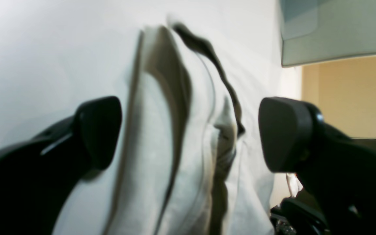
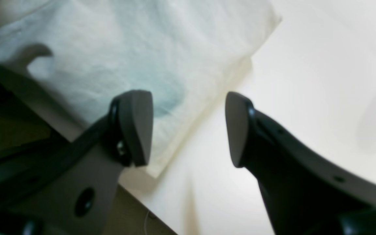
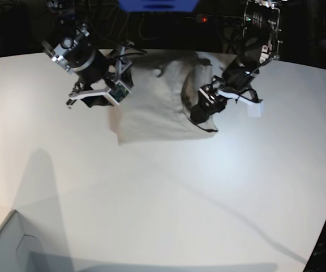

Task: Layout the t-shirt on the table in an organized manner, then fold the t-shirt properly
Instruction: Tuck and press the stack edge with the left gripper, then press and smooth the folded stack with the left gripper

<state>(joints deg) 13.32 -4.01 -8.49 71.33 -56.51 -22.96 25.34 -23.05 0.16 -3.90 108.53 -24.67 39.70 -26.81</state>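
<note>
Grey-beige t-shirt (image 3: 157, 110) bunched between wide left hand (image 1: 189, 133), beside empty, spread right hand (image 2: 188, 129), white table (image 3: 180, 192)

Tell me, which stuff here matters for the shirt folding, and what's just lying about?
For the job:
- t-shirt, partly folded
- table under it
- left gripper, open over the shirt
- right gripper, open at the shirt's edge

Just lying about:
- pale box at the table's near corner
</note>
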